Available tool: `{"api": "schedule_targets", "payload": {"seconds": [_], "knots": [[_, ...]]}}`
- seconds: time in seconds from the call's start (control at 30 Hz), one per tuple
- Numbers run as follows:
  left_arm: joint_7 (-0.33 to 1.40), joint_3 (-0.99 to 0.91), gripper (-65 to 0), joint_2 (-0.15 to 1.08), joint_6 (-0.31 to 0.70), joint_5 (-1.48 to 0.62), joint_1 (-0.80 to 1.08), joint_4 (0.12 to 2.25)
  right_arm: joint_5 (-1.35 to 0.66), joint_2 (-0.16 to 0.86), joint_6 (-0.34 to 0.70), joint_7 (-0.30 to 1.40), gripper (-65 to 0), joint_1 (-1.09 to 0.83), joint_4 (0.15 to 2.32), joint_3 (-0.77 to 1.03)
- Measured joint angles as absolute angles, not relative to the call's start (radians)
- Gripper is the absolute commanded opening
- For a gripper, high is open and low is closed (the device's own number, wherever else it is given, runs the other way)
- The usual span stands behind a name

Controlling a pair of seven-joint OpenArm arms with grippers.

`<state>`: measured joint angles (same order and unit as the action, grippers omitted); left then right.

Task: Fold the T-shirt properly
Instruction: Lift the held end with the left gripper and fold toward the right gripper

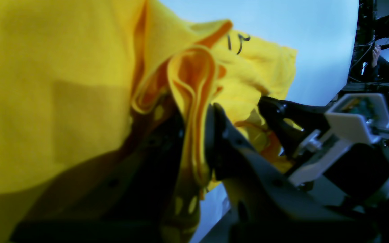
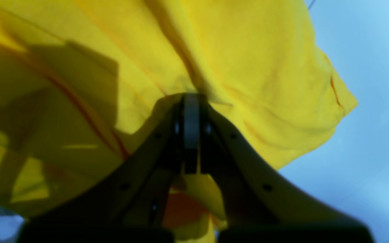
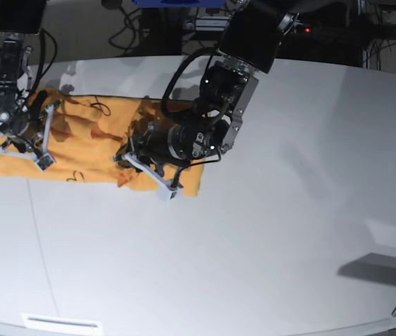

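- The orange-yellow T-shirt (image 3: 89, 150) lies crumpled along the far left part of the white table (image 3: 275, 231).
- The left gripper (image 1: 198, 145) pinches a bunched fold of the shirt between its black fingers (image 1: 228, 141).
- The right gripper (image 2: 191, 111), at the shirt's left end, is clenched tight on the cloth.
- The left arm (image 3: 219, 91) hides the shirt's right end; cables (image 3: 134, 31) crowd the far edge.
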<state>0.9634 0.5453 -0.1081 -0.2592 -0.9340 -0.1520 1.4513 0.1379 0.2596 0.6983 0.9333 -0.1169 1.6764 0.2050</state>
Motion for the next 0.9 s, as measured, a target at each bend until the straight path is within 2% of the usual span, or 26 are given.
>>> {"api": "schedule_targets", "payload": {"seconds": [0.6, 0.9], "knots": [[0.964, 0.552, -65.0, -0.127, -0.258, -0.935, -0.227, 1.371, 0.138, 0.26, 0.696, 0.931, -65.0, -0.12, 1.676, 0.205], [0.963, 0.628, -65.0, -0.13, -0.258, -0.932, -0.23, 1.372, 0.138, 0.26, 0.696, 0.93, -65.0, -0.12, 1.676, 0.205]]}}
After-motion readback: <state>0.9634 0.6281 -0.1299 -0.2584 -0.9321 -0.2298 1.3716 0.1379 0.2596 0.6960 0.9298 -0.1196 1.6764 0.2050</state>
